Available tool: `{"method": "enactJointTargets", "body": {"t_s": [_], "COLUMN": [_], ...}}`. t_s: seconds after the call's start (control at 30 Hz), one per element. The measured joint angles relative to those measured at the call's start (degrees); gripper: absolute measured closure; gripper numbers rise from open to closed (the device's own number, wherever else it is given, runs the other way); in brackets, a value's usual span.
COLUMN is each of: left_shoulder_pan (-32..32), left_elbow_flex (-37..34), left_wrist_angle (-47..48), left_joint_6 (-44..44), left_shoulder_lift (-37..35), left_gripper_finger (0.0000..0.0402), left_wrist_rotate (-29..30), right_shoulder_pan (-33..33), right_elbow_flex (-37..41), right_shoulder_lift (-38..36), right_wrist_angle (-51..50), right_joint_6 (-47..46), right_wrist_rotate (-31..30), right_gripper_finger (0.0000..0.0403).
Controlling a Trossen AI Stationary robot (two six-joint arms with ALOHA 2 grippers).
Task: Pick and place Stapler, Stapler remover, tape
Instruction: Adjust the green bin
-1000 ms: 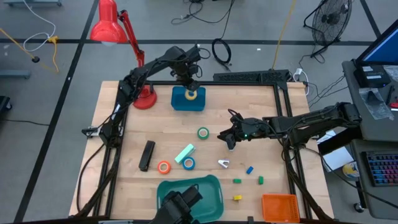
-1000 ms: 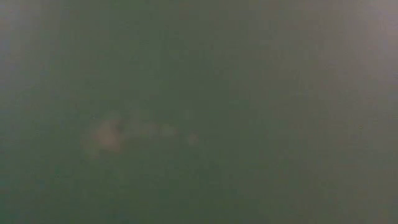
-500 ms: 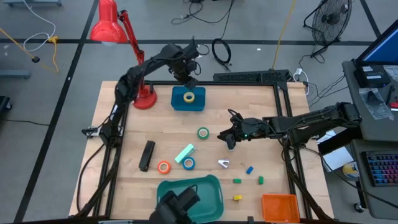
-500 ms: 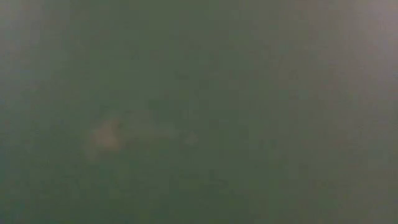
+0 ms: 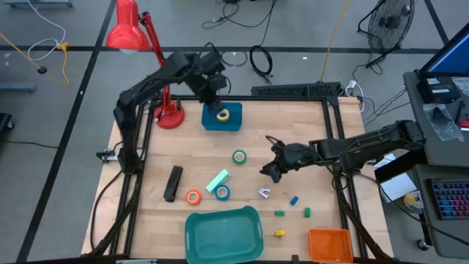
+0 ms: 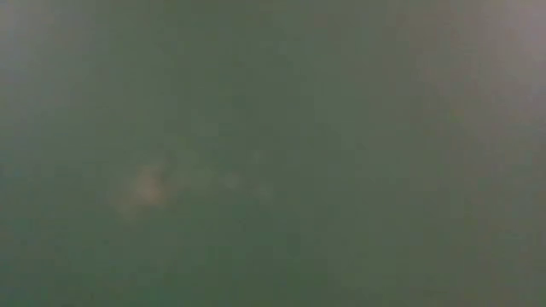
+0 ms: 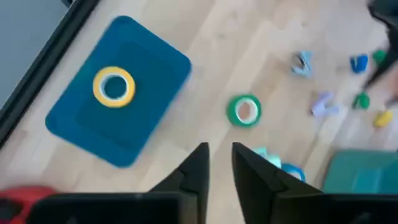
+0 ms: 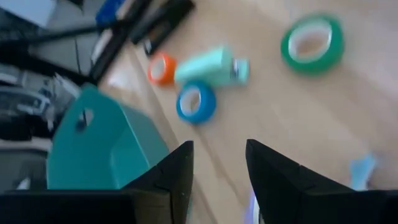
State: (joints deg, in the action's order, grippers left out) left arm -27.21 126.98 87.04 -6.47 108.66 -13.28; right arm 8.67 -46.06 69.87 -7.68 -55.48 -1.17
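Left pincer (image 7: 216, 163), fingers a narrow gap apart and empty, above the blue tray (image 5: 222, 119) holding yellow tape (image 5: 223, 114); right pincer (image 8: 219, 163) parted, empty, over mid-bench; stapler (image 5: 173, 182) lying bench-left.

Both arms are showing dark, nearly black jointed links with thin black cables running along them. Each wrist view is showing two flat, tapering black fingers (image 7: 198, 168) on a dark bar.
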Motion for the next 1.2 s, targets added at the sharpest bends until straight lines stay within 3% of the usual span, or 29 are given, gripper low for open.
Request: {"method": "enactJointTargets", "body": {"t_s": [0.13, 0.37, 0.7, 0.93, 1.2], "left_shoulder_pan": [7.9, 21.4, 43.2, 51.9, 58.1], "left_elbow_flex": [0.0, -2.4, -21.6, -35.5, -37.2], "left_wrist_angle": [1.3, 2.9, -7.2, -18.5, -20.0], "left_joint_6": [-3.7, -12.8, -36.5, -47.3, -52.3], "left_shoulder_lift": [-3.4, -9.3, -20.9, -24.2, -24.8], "left_gripper_finger": [0.0395, 0.0398, 0.0400, 0.0400, 0.0400], "left_wrist_rotate": [6.1, 11.4, 24.2, 27.6, 30.9], "right_shoulder_pan": [3.7, 13.5, 27.6, 29.4, 27.4], "right_elbow_flex": [0.0, 0.0, 0.0, -0.7, -12.8], "right_shoulder_lift": [0.0, 0.0, 3.4, 15.0, 27.7], "right_wrist_angle": [-5.2, -6.3, -5.5, 7.5, 6.9], "right_joint_6": [-3.2, -11.6, -28.7, -30.9, -26.6], "right_wrist_rotate": [1.3, -1.9, -15.4, -9.6, -6.1], "right_gripper_finger": [0.0293, 0.0394, 0.0402, 0.0402, 0.0403]}}
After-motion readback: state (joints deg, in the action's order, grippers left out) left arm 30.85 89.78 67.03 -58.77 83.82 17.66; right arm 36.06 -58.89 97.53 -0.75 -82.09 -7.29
